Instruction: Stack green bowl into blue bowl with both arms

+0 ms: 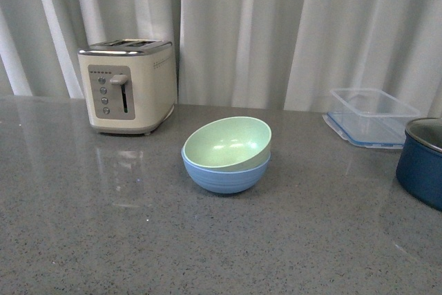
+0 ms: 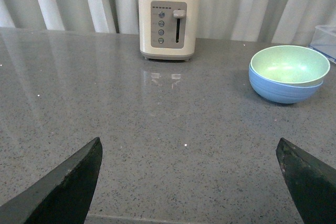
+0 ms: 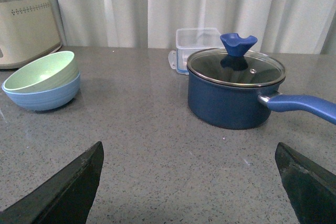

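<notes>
The pale green bowl (image 1: 227, 142) sits nested, slightly tilted, inside the light blue bowl (image 1: 225, 176) in the middle of the grey counter. The pair shows too in the left wrist view, green bowl (image 2: 289, 65) in blue bowl (image 2: 283, 90), and in the right wrist view, green bowl (image 3: 41, 72) in blue bowl (image 3: 44, 95). Neither arm appears in the front view. My left gripper (image 2: 189, 148) is open over bare counter, well short of the bowls. My right gripper (image 3: 189, 150) is open too, with nothing between its fingers.
A cream toaster (image 1: 126, 86) stands at the back left. A clear plastic container (image 1: 370, 116) sits at the back right. A dark blue pot (image 3: 235, 90) with glass lid and long handle (image 3: 304, 105) stands right of the bowls.
</notes>
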`<state>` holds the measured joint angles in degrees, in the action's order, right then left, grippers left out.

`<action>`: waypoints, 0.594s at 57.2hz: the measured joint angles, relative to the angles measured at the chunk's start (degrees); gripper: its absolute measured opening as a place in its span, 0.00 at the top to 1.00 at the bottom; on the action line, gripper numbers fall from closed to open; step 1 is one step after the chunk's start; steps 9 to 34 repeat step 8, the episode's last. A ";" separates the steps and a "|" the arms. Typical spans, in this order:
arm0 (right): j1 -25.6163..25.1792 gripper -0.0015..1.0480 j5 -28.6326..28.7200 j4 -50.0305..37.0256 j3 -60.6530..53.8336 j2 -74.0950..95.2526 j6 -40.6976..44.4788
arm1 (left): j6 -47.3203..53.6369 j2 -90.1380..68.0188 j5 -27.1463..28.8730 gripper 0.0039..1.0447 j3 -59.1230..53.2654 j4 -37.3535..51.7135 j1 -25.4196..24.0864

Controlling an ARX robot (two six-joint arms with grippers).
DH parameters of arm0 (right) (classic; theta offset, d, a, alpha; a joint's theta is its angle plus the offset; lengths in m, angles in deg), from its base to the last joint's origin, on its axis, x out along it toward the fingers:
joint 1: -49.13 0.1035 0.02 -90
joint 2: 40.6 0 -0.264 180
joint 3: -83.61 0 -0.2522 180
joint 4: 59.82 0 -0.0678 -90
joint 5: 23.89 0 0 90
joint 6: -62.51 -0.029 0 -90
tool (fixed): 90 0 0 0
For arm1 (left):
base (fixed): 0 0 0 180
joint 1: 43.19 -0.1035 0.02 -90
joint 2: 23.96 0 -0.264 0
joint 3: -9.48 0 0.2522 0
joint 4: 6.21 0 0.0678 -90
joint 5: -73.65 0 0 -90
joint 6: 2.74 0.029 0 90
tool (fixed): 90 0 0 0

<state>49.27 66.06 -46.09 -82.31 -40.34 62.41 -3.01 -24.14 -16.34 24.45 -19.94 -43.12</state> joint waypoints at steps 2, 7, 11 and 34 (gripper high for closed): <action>0.00 0.10 0.00 0.00 0.00 0.00 0.00 | 0.00 0.00 0.02 0.06 0.00 0.00 0.00; 0.00 0.10 0.02 0.00 0.00 0.00 0.00 | 0.00 0.00 0.02 0.06 0.00 0.00 0.00; 0.00 0.10 0.00 0.00 0.00 0.00 0.00 | 0.00 0.00 0.02 0.06 0.00 0.00 0.00; 0.00 0.10 0.00 0.00 0.00 0.00 0.00 | 0.00 0.00 0.02 0.06 0.00 0.00 0.00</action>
